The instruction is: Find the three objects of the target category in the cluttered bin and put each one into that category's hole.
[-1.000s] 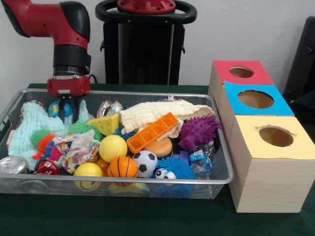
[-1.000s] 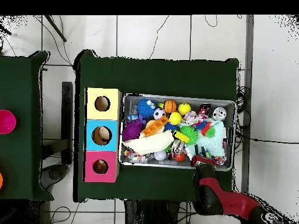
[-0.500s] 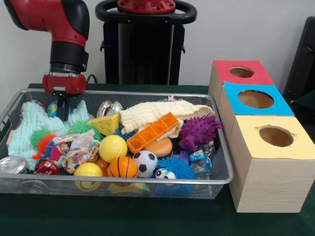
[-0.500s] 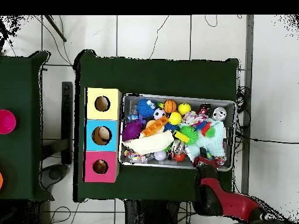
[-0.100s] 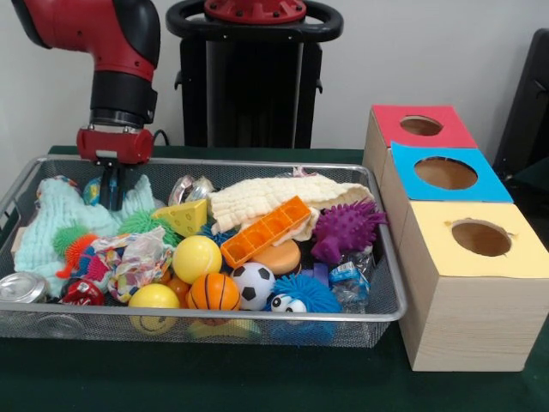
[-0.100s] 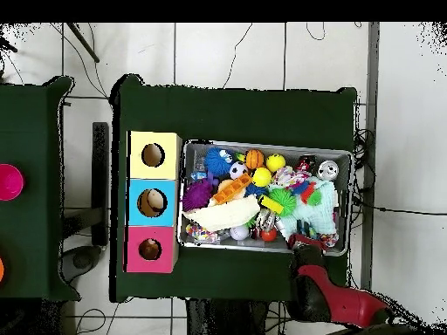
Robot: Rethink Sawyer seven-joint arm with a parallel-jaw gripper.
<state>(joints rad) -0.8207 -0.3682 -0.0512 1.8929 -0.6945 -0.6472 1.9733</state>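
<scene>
The gripper (image 5: 111, 190) is hanging over the bin's (image 5: 257, 314) far left corner, above the pale green cloth (image 5: 47, 219); it is nearly closed. Toys are crowding the bin, hiding lower ones. The boxes (image 5: 467, 283) are standing right on the worktop (image 5: 214, 378)

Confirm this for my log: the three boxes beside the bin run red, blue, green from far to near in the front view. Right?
Not quite. The nearest box has a yellow top, not green, as the front view shows. The red box and the blue box are as stated, beside the bin.
</scene>
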